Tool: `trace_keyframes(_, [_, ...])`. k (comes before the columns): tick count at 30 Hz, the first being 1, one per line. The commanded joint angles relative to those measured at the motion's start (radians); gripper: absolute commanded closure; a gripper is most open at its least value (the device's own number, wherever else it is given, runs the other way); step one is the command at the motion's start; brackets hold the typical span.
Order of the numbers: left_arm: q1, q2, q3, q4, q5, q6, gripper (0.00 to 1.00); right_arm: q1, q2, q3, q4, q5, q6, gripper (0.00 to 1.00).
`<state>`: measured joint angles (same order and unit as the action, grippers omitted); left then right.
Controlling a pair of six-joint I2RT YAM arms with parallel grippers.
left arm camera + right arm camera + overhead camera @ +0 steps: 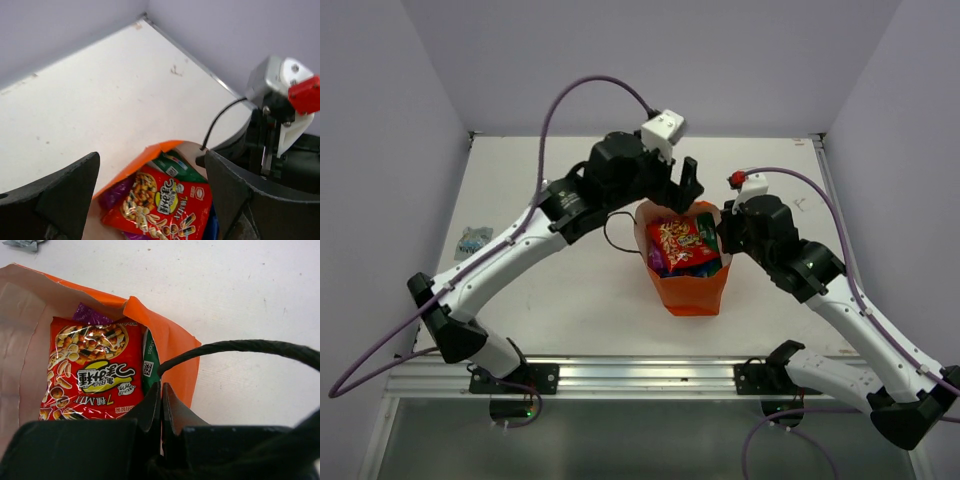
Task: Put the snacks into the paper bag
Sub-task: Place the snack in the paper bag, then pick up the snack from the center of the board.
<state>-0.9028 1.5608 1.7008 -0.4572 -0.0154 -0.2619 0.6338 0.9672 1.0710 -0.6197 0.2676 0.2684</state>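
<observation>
The orange paper bag (688, 292) stands upright at the table's middle, mouth open. A red snack packet (680, 240) lies on top inside it, over a magenta-purple one (115, 192), a green one (177, 167) and a dark blue one (705, 268). My left gripper (151, 172) hovers open above the bag's far rim with nothing between its fingers (67, 192); the red packet (162, 205) lies below them. At the bag's right rim my right gripper (161, 390) is shut on the orange wall (172, 347). A small silver-grey packet (473, 240) lies on the table far to the left.
One black cord handle (240, 347) arches over my right gripper, another (615, 235) hangs at the bag's left. Purple walls close in the white table (560, 300) at the back and sides. A metal rail (640, 375) runs along the near edge.
</observation>
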Motion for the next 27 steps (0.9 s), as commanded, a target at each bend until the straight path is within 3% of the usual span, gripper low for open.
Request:
trace_keyframes(1, [0.071, -0.077, 0.063, -0.046, -0.106, 0.009, 0.1, 0.001, -0.022, 0.015, 0.077, -0.011, -0.012, 1.0])
trace_keyframes(3, [0.155, -0.09, 0.06, -0.063, -0.058, 0.006, 0.04, 0.001, -0.024, 0.015, 0.08, -0.016, -0.012, 1.0])
trace_keyframes(9, [0.438, -0.094, 0.04, -0.161, -0.034, 0.013, 0.0, 0.003, -0.032, -0.003, 0.078, -0.039, -0.026, 1.0])
trace_keyframes(15, [0.758, -0.117, -0.272, 0.021, 0.127, -0.175, 0.0, 0.001, -0.036, -0.023, 0.095, -0.041, -0.028, 1.0])
trace_keyframes(19, [0.863, -0.107, -0.484, 0.205, 0.13, -0.305, 0.01, 0.003, -0.038, -0.025, 0.107, -0.062, -0.024, 1.0])
trace_keyframes(27, [0.956, -0.013, -0.642, 0.405, -0.012, -0.587, 0.05, 0.001, -0.038, -0.026, 0.115, -0.09, -0.024, 1.0])
